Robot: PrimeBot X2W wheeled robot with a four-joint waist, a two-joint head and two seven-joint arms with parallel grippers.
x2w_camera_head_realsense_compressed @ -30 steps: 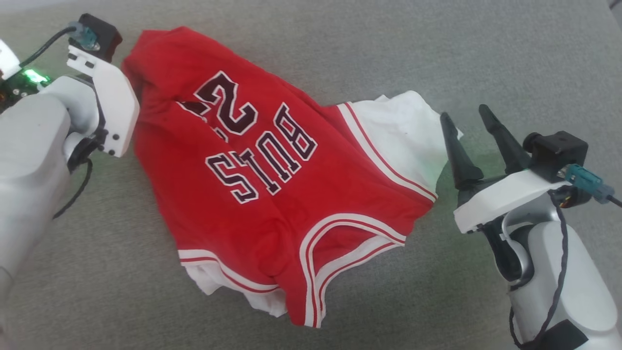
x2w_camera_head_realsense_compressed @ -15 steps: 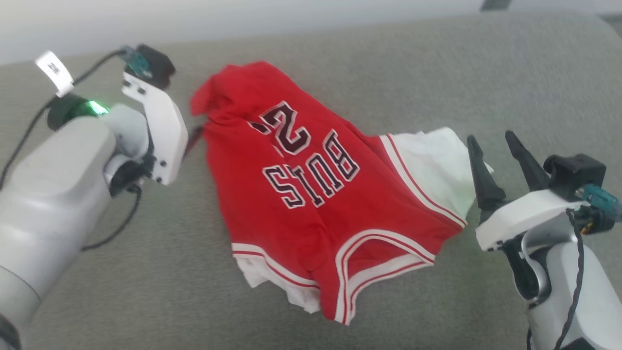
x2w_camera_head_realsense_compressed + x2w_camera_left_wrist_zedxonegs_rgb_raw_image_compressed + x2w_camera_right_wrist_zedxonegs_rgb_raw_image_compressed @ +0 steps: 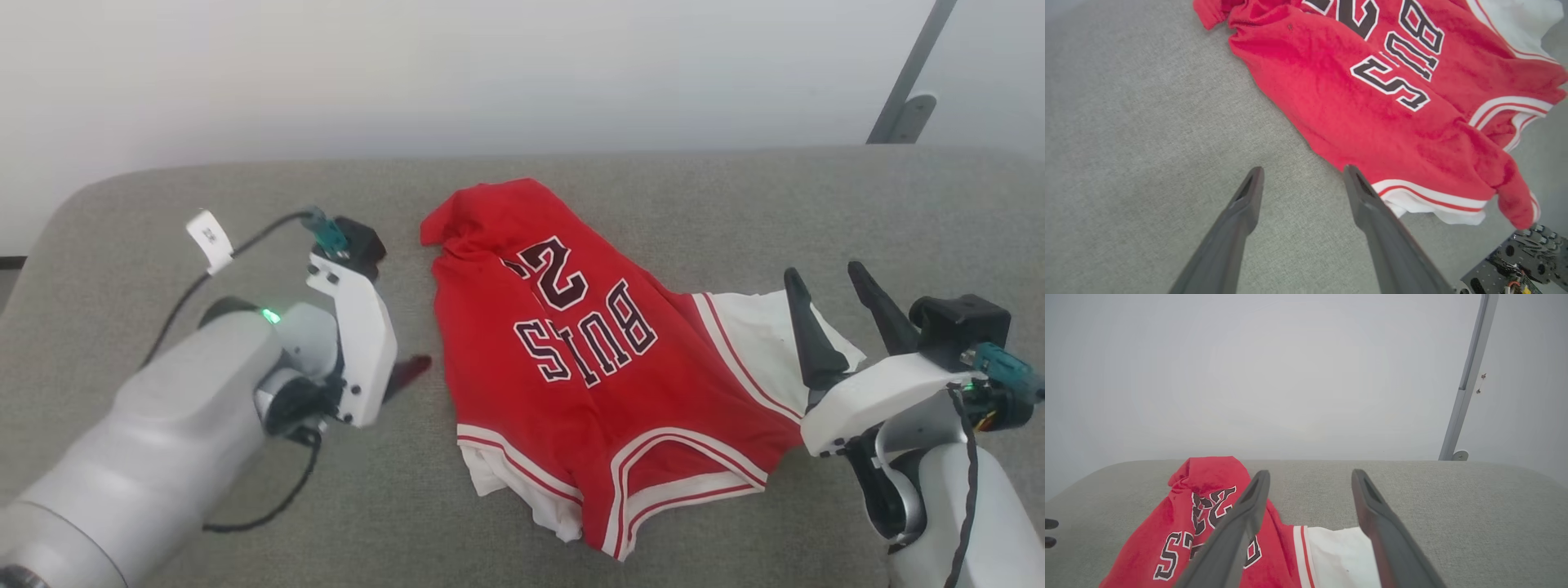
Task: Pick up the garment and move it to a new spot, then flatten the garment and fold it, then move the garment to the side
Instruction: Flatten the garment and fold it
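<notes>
Both spread, empty: left pincer (image 3: 1300,173), right pincer (image 3: 820,272) flanking crumpled garment (image 3: 588,359); you are likely lining up pickup, needing edge pinch

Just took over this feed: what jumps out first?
A crumpled red jersey lies in the middle of the grey pad, its lettering upside down in the head view. Open jaws flank it, empty: on the left arm beside its red edge, on the right arm by the white sleeve.
</notes>
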